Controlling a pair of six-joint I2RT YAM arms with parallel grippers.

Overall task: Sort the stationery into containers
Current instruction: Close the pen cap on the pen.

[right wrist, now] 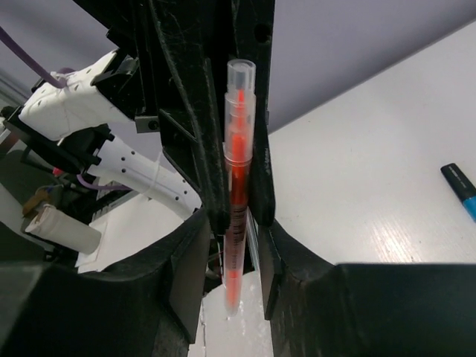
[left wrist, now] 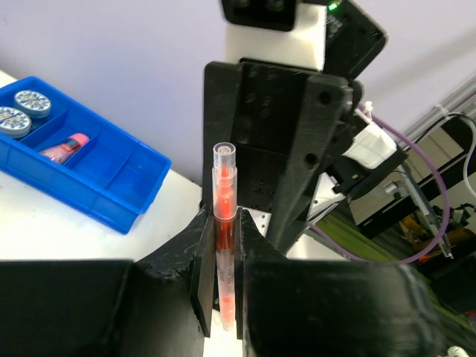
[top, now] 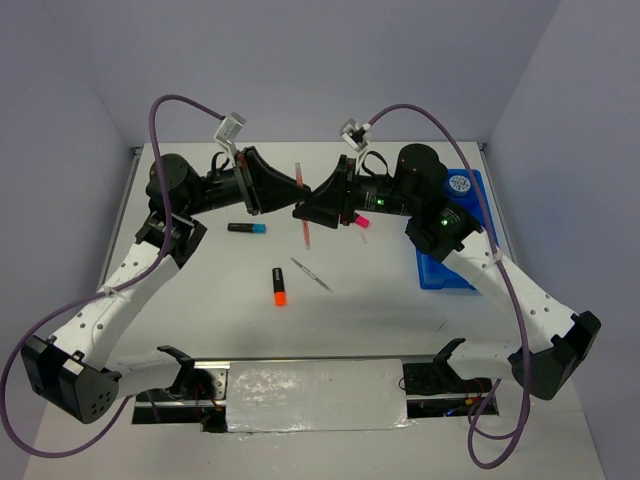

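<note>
Pink pen [left wrist: 224, 212] tight between the left jaws

Bright, even overhead light; soft faint shadows under the arms on the white worktop [top: 200, 300]. Mottled glare on silver foil strip [top: 315, 395] at 6 o'clock. Wrist views: thin pink translucent plastic pen [left wrist: 224, 223] fairly sharp, background soft; worktop sheen at 4 o'clock in the right wrist view.
</note>
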